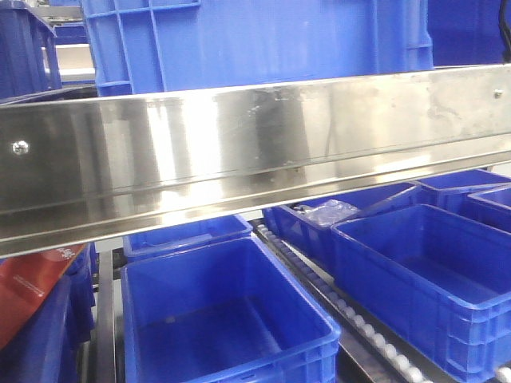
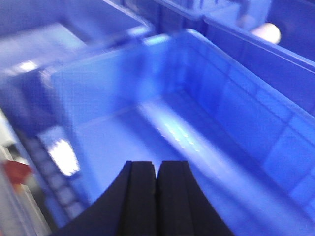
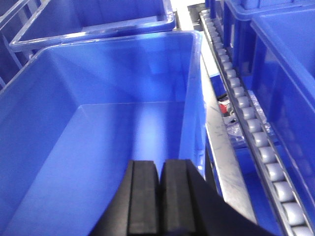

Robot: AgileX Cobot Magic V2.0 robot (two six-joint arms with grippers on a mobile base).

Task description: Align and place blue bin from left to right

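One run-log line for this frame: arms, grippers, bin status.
left gripper: shut, empty, over blue bin | right gripper: shut, empty, over bin interior | bin contact: none visible | roller track: beside bin

1. The left gripper [image 2: 157,196] sits at 6 o'clock in its wrist view, black fingers pressed together.
2. The right gripper [image 3: 160,196] sits at 6 o'clock too, fingers squeezed tight, holding nothing.

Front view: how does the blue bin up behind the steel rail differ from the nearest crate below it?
The blue bin sits on the upper level, above the steel rail; the nearest crate sits below it. The bin is lighter blue, the crate deeper blue. The bin's inside is hidden; the crate's open inside shows empty. Both are ribbed rectangular plastic.
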